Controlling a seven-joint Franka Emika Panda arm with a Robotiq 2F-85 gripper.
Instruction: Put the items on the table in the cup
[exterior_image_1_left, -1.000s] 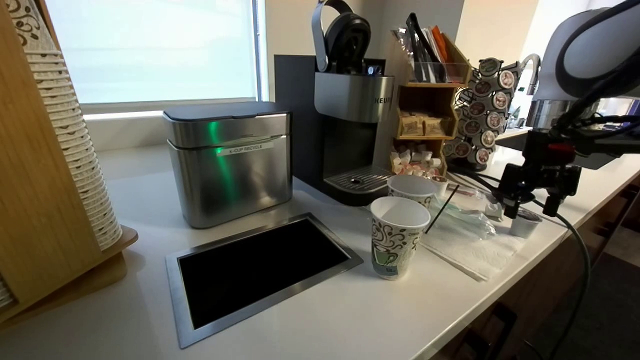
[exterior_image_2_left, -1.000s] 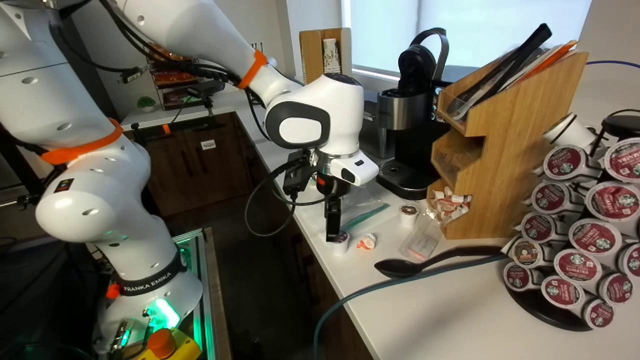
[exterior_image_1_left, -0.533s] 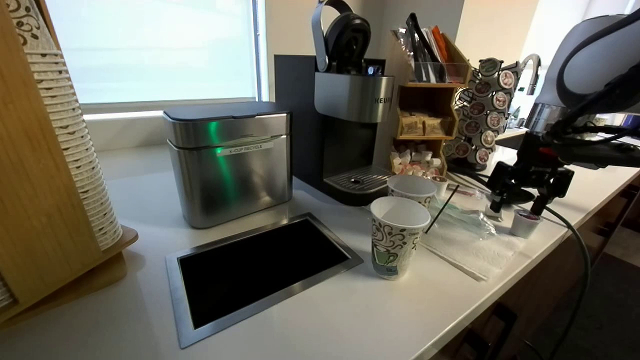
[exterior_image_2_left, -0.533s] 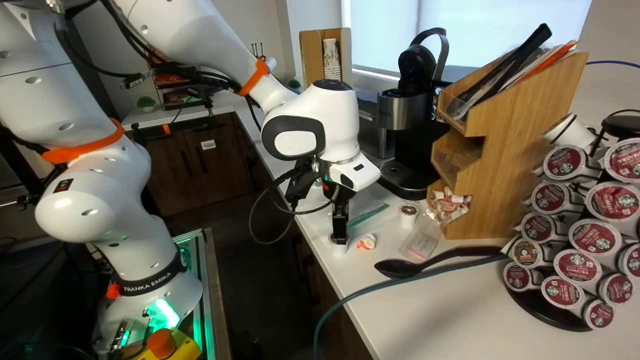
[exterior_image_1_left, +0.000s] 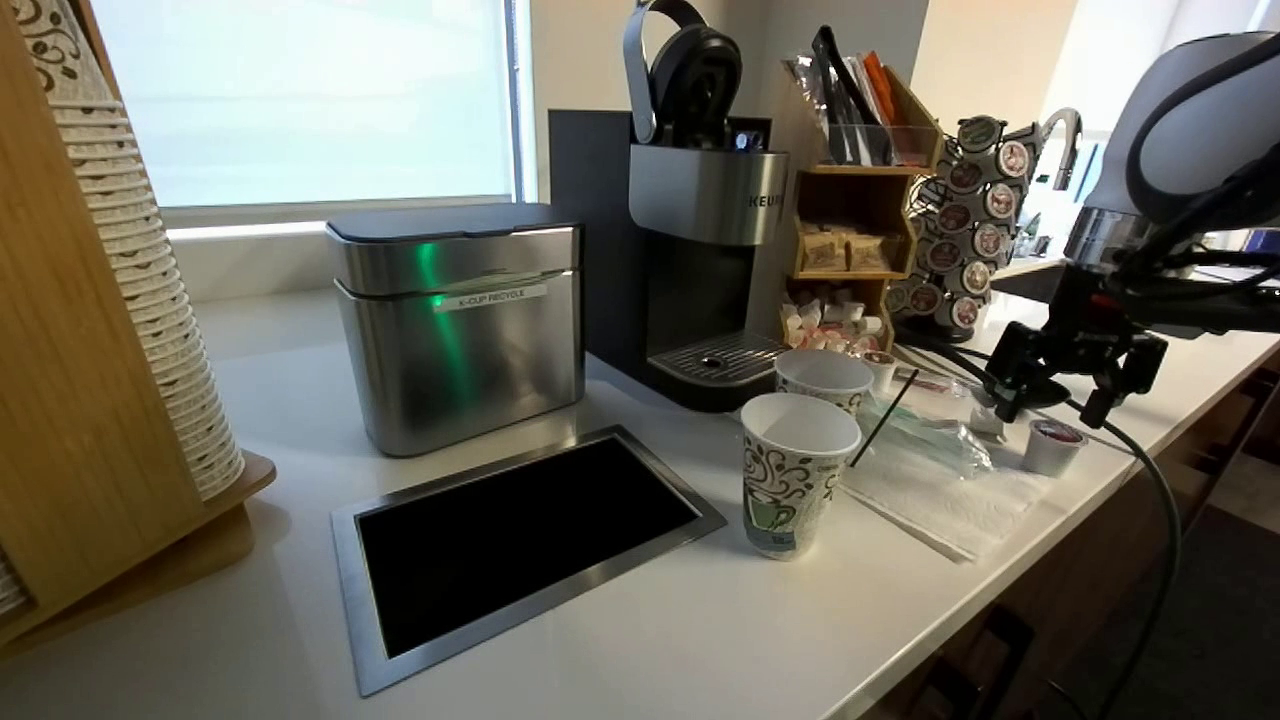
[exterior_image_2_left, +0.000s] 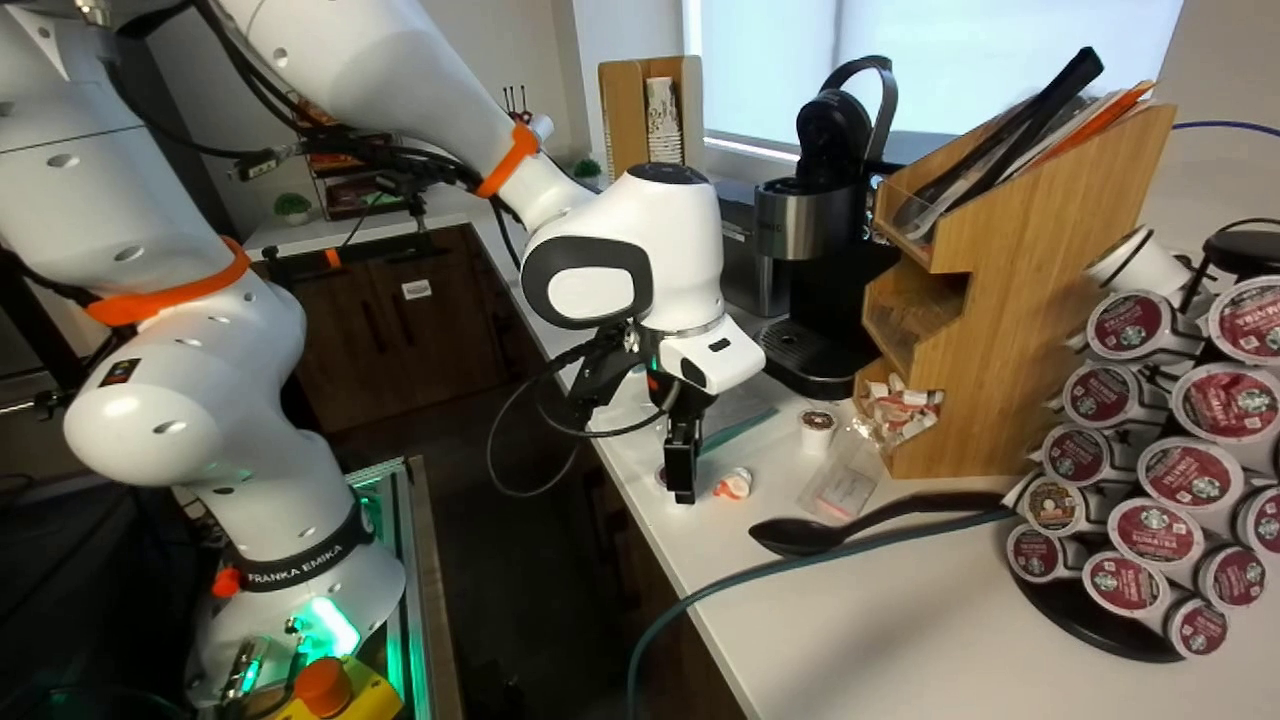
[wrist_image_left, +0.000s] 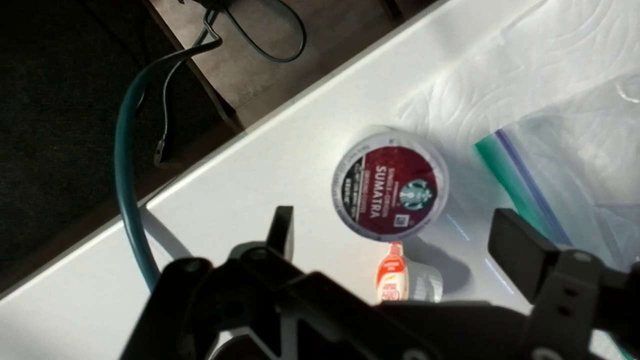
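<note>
Maroon marks the lid of the pod (wrist_image_left: 391, 186), which stands upright on the counter (wrist_image_left: 280, 170). I find the gripper (exterior_image_1_left: 1050, 410) above it, jaws wide apart, nothing clamped. In the wrist view the creamer (wrist_image_left: 392, 277) lies at six o'clock from the pod, the bag (wrist_image_left: 585, 165) at three. In an exterior view the near cup (exterior_image_1_left: 797, 480) stands at about nine o'clock from the pod, the rear cup (exterior_image_1_left: 825, 373) at twelve from that cup.

Handling: I judge the pod light, its walls stiff but smooth enough to slip, its lid easily pierced. Recommended hold: across the sides, just below the rim, with modest pressure.

Not verified: in an exterior view the gripper (exterior_image_2_left: 683, 490) covers most of the pod. The near cup hides part of the rear cup; I see neither floor, and cannot tell which cup is meant.
</note>
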